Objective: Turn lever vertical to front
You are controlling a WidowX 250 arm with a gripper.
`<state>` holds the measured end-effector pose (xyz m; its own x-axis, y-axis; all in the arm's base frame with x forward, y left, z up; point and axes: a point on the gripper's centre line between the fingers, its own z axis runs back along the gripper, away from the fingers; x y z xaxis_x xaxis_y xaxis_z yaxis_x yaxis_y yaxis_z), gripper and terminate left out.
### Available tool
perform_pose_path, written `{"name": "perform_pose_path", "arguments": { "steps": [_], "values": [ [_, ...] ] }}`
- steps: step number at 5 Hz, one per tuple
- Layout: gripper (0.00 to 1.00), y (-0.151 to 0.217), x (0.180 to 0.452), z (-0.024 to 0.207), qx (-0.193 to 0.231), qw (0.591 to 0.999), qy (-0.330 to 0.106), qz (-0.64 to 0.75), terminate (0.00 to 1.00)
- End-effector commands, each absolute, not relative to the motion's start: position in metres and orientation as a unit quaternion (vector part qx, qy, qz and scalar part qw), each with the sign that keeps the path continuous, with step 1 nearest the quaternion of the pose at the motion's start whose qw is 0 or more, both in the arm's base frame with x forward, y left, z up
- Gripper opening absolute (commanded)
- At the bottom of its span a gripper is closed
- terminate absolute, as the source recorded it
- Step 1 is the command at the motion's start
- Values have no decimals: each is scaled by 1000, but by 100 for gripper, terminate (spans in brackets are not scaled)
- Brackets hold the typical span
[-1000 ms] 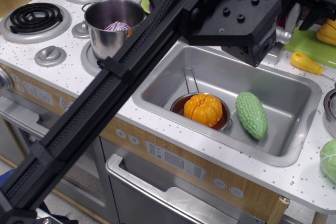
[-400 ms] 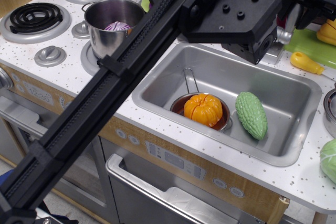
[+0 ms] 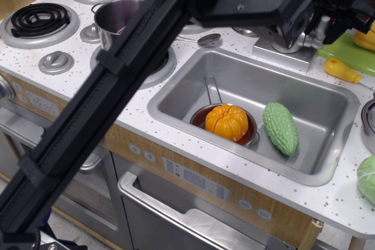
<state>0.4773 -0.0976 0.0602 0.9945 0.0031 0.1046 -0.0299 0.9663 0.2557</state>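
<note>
The faucet's grey base (image 3: 280,50) stands behind the sink, with a rounded silver hub on it. The lever (image 3: 310,38) shows only as a small silver piece at that hub, mostly hidden by the black wrist block. My gripper (image 3: 329,20) hangs right over the hub at the top right. Its dark fingers (image 3: 341,11) sit beside and partly around the silver piece. I cannot tell whether they touch it or how wide they stand. The faucet column is hidden behind the arm.
The steel sink (image 3: 328,165) holds a small pan (image 3: 210,92) with an orange pumpkin (image 3: 227,121) and a green bitter gourd (image 3: 280,127). A steel pot (image 3: 114,19) stands on the stove, left. A grey spoon-like oval (image 3: 209,40) lies behind the sink. A yellow tool (image 3: 343,70) and green board (image 3: 351,51) lie right.
My arm has swung up and back toward the faucet. It now covers most of the pot and bares the faucet base. The gripper has come down at the hub.
</note>
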Motion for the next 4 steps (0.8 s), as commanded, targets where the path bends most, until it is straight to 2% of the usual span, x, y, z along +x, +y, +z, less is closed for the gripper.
{"name": "perform_pose_path", "arguments": {
  "steps": [1, 4],
  "values": [
    [0, -101, 474, 117, 110, 988, -107, 24, 0],
    [0, -95, 462, 85, 77, 992, -96, 40, 0]
  ]
}}
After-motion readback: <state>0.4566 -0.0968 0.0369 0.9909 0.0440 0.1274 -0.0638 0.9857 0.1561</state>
